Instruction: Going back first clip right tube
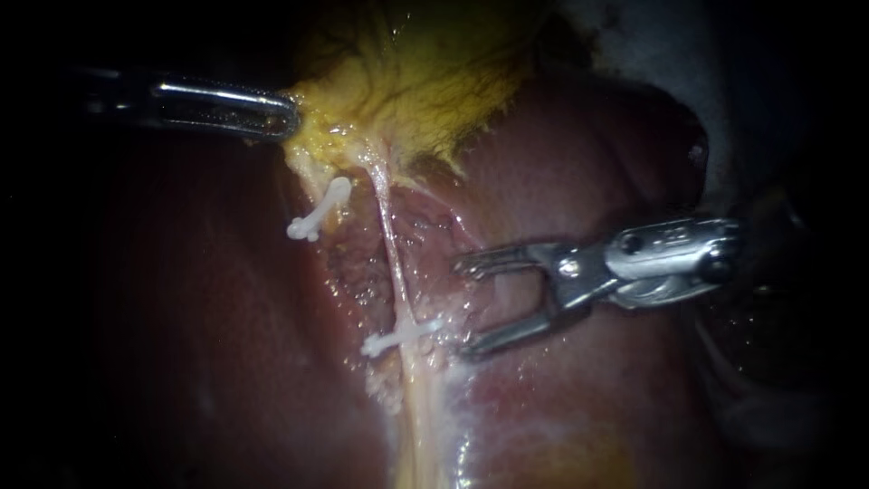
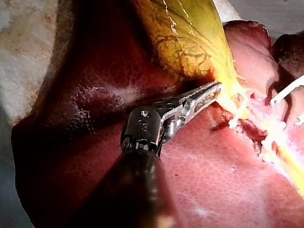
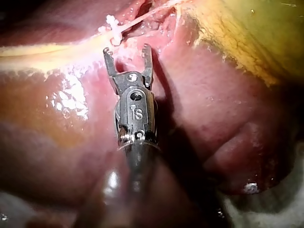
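A thin pale right tube (image 1: 389, 244) runs down from the yellow gallbladder (image 1: 425, 81) over the liver (image 1: 579, 172). A white clip (image 1: 398, 337) sits across its lower part. My right instrument (image 1: 462, 306) stands just right of that clip, jaws open and empty, apart from the tube. In the right wrist view its jaws (image 3: 127, 50) gape just short of the clip (image 3: 113, 28). A second white clip (image 1: 317, 215) sits on the short left tube. My left instrument (image 1: 288, 118) is shut on the gallbladder's yellow edge (image 2: 223, 92).
Raw, wet liver bed (image 1: 362, 263) lies between the two tubes. Glistening pale tissue (image 1: 434, 426) continues below the lower clip. White cloth (image 3: 266, 209) shows past the liver's edge in the right wrist view.
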You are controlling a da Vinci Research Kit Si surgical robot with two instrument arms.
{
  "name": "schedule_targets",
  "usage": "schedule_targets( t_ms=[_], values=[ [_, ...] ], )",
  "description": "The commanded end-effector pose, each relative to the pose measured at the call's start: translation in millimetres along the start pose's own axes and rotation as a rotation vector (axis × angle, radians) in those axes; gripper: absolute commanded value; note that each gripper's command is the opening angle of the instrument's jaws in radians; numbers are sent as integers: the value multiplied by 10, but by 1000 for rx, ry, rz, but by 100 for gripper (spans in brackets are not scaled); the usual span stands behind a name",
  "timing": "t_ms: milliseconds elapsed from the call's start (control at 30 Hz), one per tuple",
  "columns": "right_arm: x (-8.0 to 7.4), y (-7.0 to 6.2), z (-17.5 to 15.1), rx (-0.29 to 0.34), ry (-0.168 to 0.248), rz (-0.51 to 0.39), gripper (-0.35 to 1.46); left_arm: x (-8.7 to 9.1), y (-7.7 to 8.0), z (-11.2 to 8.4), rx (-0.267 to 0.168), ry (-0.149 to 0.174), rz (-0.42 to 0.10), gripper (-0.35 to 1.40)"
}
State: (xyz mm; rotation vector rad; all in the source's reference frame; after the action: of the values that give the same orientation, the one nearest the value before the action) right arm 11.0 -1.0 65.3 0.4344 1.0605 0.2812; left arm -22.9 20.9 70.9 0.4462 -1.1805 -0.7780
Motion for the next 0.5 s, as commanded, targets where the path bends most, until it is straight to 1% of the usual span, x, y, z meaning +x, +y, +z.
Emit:
schedule_targets(
  t_ms=[33,167,267,367,500],
  values=[
    [4,0,-8,-3,0,-5,60,0,0,0,1,0,0,-35],
    [17,-5,-35,-21,-1,-38,60,0,0,0,1,0,0,-35],
    [26,-8,-48,-40,-3,-37,60,0,0,0,0,0,0,-35],
    [30,-12,-52,-62,-6,-34,60,0,0,1,0,0,0,-35],
    [31,-15,-53,-82,-9,-29,60,2,-1,4,-3,-1,1,-35]
  ],
)
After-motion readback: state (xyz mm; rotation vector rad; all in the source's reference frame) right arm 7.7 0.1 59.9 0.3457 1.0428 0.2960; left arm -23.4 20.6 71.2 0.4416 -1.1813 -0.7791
